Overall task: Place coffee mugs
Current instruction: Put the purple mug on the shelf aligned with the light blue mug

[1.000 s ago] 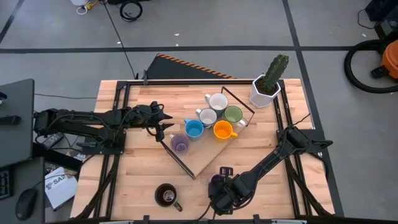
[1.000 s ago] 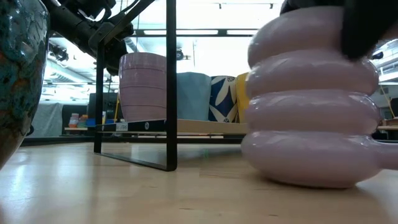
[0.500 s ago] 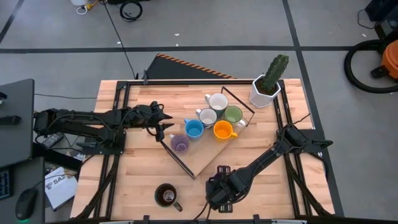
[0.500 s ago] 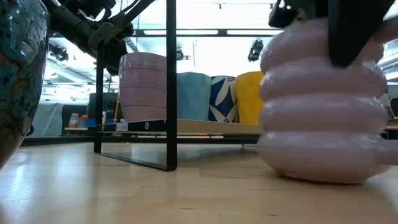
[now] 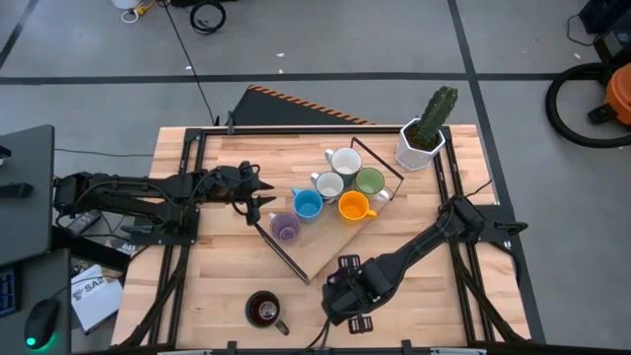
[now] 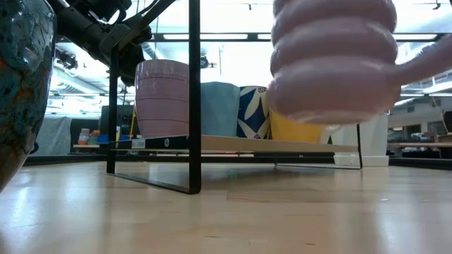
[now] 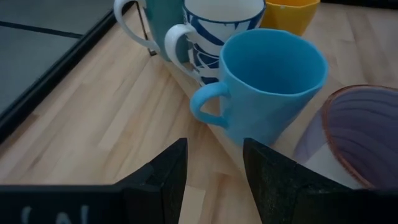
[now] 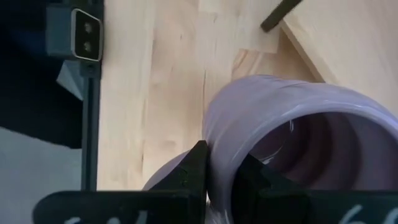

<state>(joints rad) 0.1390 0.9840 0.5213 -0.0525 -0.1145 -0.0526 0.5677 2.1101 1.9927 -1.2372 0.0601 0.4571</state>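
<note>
My right gripper (image 5: 345,296) is near the table's near edge, shut on a ribbed lilac mug (image 6: 332,56) that it hides in the high view. My left gripper (image 5: 258,204) is open and empty at the left side of the wooden board (image 5: 320,251). Its fingers point at the blue mug (image 7: 267,93). On the board stand the blue (image 5: 307,204), second lilac (image 5: 284,228), orange (image 5: 352,206), green (image 5: 370,181), pale grey (image 5: 328,184) and white (image 5: 344,161) mugs. The dark mug (image 5: 264,310) stands upright on the table at the near edge. My right gripper holds the lilac mug by its rim (image 8: 214,140), the wall between the two fingers, one finger (image 8: 249,180) inside the mug and one (image 8: 189,177) outside. The fingers come from above. The mug hangs clear of the table, slightly tilted, with its handle (image 6: 424,63) out to one side.
A black wire frame (image 6: 194,106) stands around the board. The white pot with the cactus (image 5: 422,138) is at the far right corner. Bare wood lies between the dark mug and the board.
My right gripper has risen and gone a little toward the table's left and far side. It has lifted the lilac mug from standing on the table to hanging clear above it.
</note>
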